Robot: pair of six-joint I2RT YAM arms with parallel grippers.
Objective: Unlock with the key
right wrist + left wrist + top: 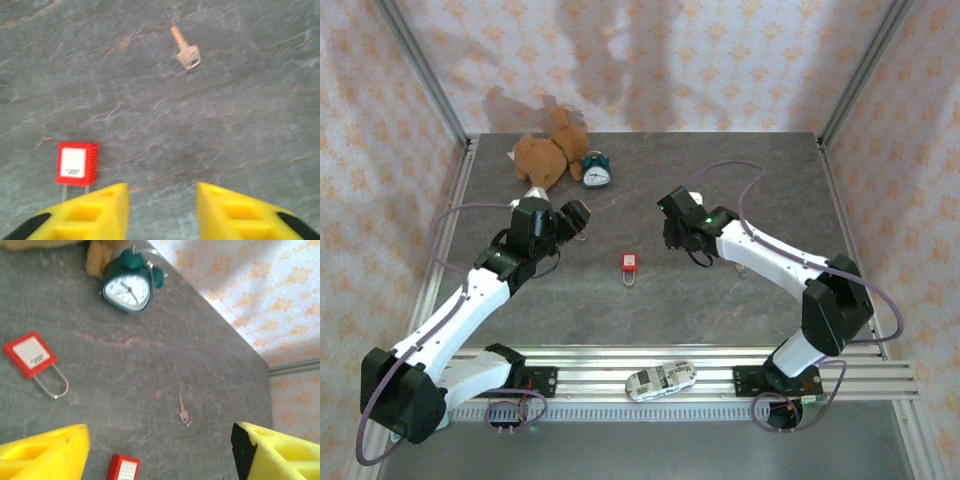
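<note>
My left gripper [160,429] hangs just on the near side of the alarm clock [596,170], fingers spread wide with nothing between them. My right gripper [161,186] sits farther from the clock, off to its right. Its fingers stand closer together but still apart, and they grip nothing. I see the key [183,410] lying flat on the table [760,180], well apart from the clock and untouched. A red padlock [630,264] lies nearer the arm bases than the clock. From the left wrist I see a second padlock [30,354], shackle showing, also apart from the clock.
</note>
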